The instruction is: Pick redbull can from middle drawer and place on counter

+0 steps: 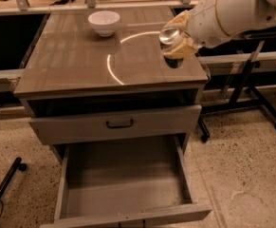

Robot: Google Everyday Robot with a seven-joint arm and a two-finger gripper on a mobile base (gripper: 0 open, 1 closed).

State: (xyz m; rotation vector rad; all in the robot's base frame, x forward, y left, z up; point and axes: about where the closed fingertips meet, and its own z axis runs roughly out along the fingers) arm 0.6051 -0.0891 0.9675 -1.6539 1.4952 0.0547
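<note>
Nearest, below the counter's (71, 61) front edge: the middle drawer (123, 194), pulled out, flat bottom showing. Just above, under the counter, a shut drawer front (80, 127) with a black bar handle (120, 123). Over the counter's right side, near its front corner: the gripper (174, 41), clamped on the redbull can (169, 35), tilted, shiny silver top towards the camera. Cannot tell whether can touches counter; cannot read any writing on it. Farther back on the counter, a white bowl (104, 22), well apart from the can, beyond a bright curved light reflection (110, 68).
</note>
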